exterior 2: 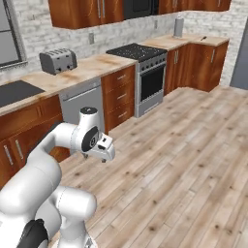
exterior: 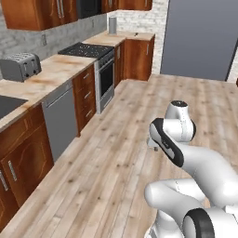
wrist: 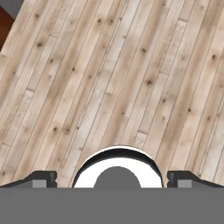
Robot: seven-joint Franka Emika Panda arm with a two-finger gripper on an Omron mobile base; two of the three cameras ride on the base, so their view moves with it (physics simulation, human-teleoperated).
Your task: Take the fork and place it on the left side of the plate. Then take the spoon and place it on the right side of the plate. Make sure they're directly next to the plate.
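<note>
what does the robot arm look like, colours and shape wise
The arm is built of rounded, glossy white segments with dark black bands at the joints. Its links are thick and tubular with domed caps. The gripper has two small dark grey finger tips with lighter square pads. No cables show.

Under me runs a light wooden plank floor, while the pale marbled counter carries a silver toaster.
</note>
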